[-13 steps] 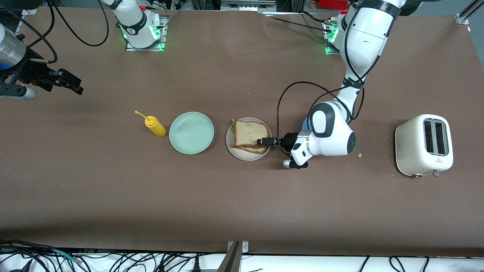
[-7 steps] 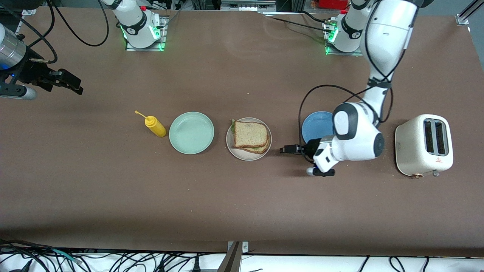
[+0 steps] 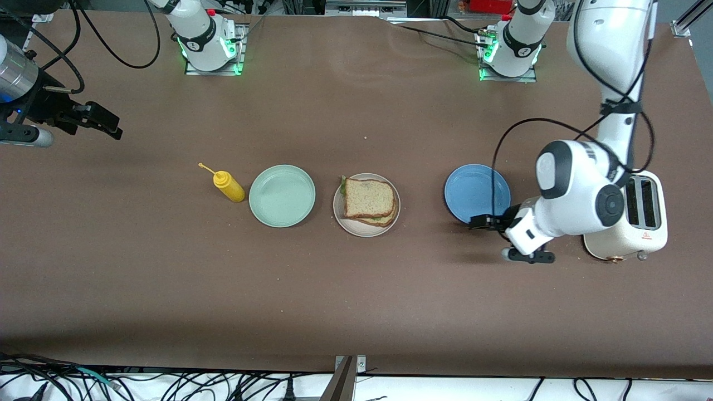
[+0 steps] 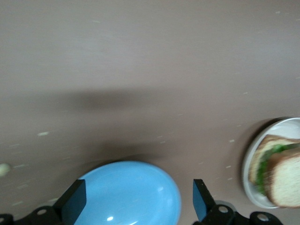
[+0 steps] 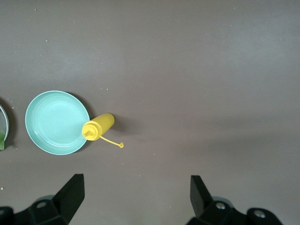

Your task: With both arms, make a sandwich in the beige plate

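On beige plate [image 3: 341, 221]: sandwich [image 3: 369, 200]; no readable writing anywhere.

both tools gape wide, left tool [image 3: 480, 221] low, right tool [image 3: 108, 123] raised

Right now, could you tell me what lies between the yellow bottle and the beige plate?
In the front view, the mint-green plate lies between the yellow bottle and the beige plate, which holds the sandwich.

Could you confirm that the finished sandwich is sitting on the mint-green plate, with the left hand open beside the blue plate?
Not quite: the sandwich sits on the beige plate, as the front view shows; the mint-green plate holds nothing. The left hand is indeed open by the blue plate.
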Controlling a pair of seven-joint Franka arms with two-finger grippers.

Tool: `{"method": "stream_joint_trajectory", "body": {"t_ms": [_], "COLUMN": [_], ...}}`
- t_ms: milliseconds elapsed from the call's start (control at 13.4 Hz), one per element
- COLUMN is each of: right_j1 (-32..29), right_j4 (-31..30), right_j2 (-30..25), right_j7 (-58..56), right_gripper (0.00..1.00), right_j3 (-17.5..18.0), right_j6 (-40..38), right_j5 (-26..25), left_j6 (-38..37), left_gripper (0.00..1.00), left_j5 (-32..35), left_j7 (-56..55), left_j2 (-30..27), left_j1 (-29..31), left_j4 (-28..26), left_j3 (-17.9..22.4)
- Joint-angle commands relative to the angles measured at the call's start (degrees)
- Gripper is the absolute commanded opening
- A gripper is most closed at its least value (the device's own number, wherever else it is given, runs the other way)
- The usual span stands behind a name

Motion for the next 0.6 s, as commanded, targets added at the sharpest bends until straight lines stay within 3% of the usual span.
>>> {"method": "stream_joint_trajectory", "body": {"t_ms": [0, 523], "right_j1": [-0.4, -0.4], "right_j4": [1.1, 1.1], "right_j2": [0.4, 0.4], "right_j7": [0.3, 0.3], "right_gripper": [1.0, 1.0], "right_j3": [0.2, 0.2], "right_j6": [-0.8, -0.8], "right_j5": [-0.1, -0.1], "left_j6": [-3.6, -15.6], "left_gripper": [1.0, 1.0], "left_j5": [8.4, 19.7], "left_j7": [-0.5, -0.6], "left_j2": [-6.5, -18.6], "left_j1": [1.3, 6.0], "left_j4": [-3.5, -3.2], "left_j3": [1.4, 1.5]}}
